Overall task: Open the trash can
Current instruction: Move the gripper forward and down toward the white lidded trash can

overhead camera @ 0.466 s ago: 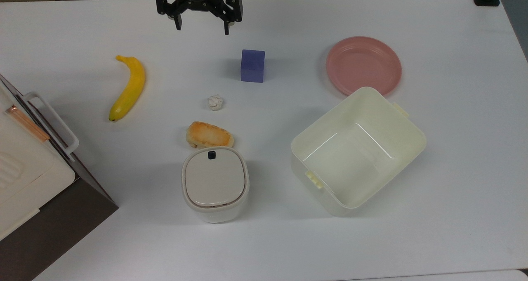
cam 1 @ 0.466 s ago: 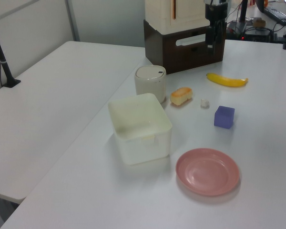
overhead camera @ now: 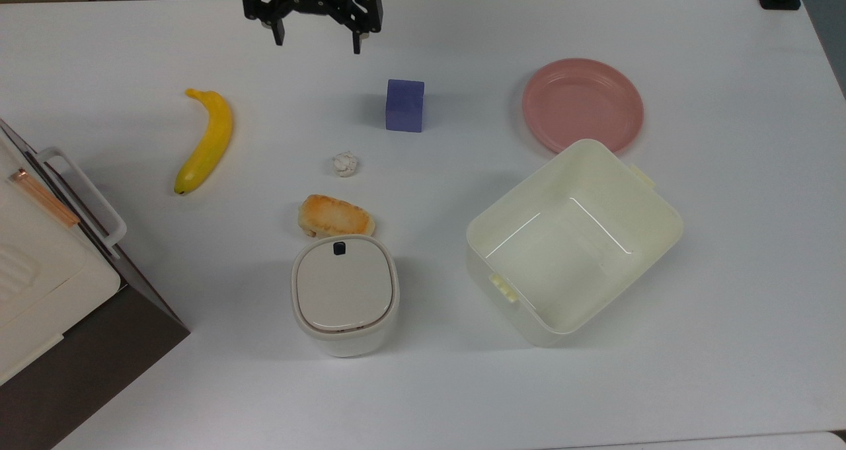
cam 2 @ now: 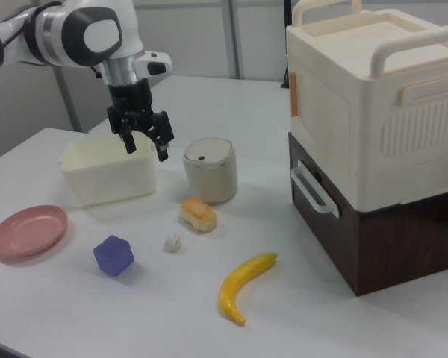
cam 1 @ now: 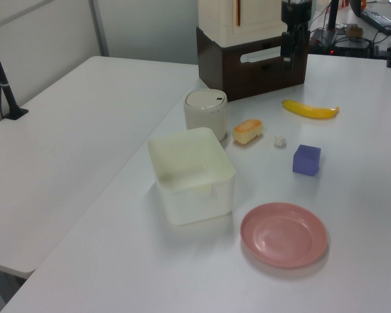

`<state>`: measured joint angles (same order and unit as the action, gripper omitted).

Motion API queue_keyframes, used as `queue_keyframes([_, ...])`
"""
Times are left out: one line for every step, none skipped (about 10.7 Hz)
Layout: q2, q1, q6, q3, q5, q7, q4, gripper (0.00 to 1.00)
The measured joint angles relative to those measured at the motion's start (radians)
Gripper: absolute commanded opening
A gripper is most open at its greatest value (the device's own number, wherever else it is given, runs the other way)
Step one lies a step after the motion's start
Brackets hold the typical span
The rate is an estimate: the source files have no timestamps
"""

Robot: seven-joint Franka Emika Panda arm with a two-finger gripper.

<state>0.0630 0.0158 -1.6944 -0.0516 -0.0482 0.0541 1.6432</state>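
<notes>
The trash can point(overhead camera: 345, 295) is a small white rounded bin with a flat lid lying shut and a dark button at the lid's rim. It also stands in the left view point(cam 1: 205, 109) and the right view point(cam 2: 210, 170). My gripper point(overhead camera: 317, 44) hangs open and empty at the top view's upper edge, high above the table and far from the can. In the right view the gripper point(cam 2: 145, 151) hovers in front of the cream tub, to the right view's left of the can. Against the dark cabinet in the left view, the gripper point(cam 1: 287, 60) points downward.
Between gripper and can lie a purple cube point(overhead camera: 404, 105), a crumpled paper ball point(overhead camera: 344, 164) and a bread roll point(overhead camera: 336, 216) right beside the can. A banana point(overhead camera: 205, 140), a pink plate point(overhead camera: 583, 104), an open cream tub point(overhead camera: 651, 202) and a white-and-brown cabinet point(overhead camera: 39, 265) stand around.
The gripper has shifted slightly toward the top view's upper left, still open. Nothing on the table has moved.
</notes>
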Motion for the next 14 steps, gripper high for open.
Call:
queue_keyframes([-0.001, 0.0, 0.0, -0.006, 0.0, 0.0, -0.003, 1.0])
queue_keyframes([-0.001, 0.0, 0.0, -0.006, 0.0, 0.0, -0.003, 1.0])
queue_keyframes([-0.001, 0.0, 0.0, -0.006, 0.0, 0.0, -0.003, 1.0])
queue_keyframes([-0.001, 0.0, 0.0, -0.006, 0.0, 0.0, -0.003, 1.0])
queue_keyframes([-0.001, 0.001, 0.0, -0.006, 0.0, 0.0, -0.003, 1.0])
queue_keyframes([-0.001, 0.001, 0.0, -0.006, 0.0, -0.007, -0.002, 1.0])
queue_keyframes([0.0, 0.002, 0.0, -0.006, 0.0, -0.016, 0.0, 1.0])
queue_keyframes([0.0, 0.003, 0.0, -0.005, 0.0, -0.024, 0.001, 1.0])
queue_keyframes([0.0, 0.004, 0.0, -0.005, 0.0, -0.027, 0.001, 1.0])
queue_keyframes([0.0, 0.006, 0.0, -0.004, 0.0, -0.029, 0.002, 1.0])
queue_keyframes([0.0, 0.01, 0.0, -0.004, 0.0, -0.029, 0.003, 1.0])
queue_keyframes([0.0, 0.016, 0.0, -0.004, 0.0, -0.03, 0.006, 1.0])
queue_keyframes([0.001, 0.02, 0.0, -0.004, 0.0, -0.03, 0.01, 1.0])
queue_keyframes([0.002, 0.026, 0.0, -0.004, 0.0, -0.03, 0.015, 1.0])
